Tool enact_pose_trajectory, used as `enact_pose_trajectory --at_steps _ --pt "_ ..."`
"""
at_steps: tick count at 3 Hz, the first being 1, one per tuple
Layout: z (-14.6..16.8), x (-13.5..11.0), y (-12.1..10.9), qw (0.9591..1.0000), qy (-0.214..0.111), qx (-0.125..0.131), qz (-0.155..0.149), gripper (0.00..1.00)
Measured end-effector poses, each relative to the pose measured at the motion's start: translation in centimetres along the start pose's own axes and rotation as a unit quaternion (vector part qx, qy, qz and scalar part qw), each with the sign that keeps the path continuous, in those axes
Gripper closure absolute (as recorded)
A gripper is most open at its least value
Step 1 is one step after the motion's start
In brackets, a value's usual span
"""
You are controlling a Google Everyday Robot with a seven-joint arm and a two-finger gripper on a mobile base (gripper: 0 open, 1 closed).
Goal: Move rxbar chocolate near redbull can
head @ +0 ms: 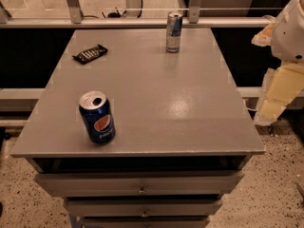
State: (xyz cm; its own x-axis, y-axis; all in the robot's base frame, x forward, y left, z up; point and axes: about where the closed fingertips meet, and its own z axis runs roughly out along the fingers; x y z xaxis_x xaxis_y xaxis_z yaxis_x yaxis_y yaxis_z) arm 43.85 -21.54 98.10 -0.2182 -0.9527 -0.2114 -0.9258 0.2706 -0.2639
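Rightward, tool (278, 96) beside table (156, 99), partly cut off

White, rounded robot arm (290, 27) entering at the upper right edge of the view. Its pale yellow, blocky lower link (285, 82) slopes down and leftward. The cream two-finger end effector (268, 113) hangs lowest, pointing downward, at mid-height on the right.

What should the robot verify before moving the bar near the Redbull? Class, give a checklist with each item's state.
1. Bar lies flat, unobstructed, far left on the table: ok.
2. Redbull upright at the far edge: ok.
3. Bare tabletop beside Redbull for the bar: ok.
4. Pepsi stands off the bar-to-Redbull path: ok.
5. Gripper over the bar: not ok; it hangs beyond the table's right edge.
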Motion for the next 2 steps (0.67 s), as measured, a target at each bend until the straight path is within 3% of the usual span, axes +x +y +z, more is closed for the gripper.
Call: enact_pose_trajectory --at_steps 1,2 --pt "1.0 -1.1 -0.8 0.9999 -0.01 -0.001 -0.013 0.0" --pt "4.5 -4.3 -2.7 0.998 -0.037 -0.016 -0.05 0.0"
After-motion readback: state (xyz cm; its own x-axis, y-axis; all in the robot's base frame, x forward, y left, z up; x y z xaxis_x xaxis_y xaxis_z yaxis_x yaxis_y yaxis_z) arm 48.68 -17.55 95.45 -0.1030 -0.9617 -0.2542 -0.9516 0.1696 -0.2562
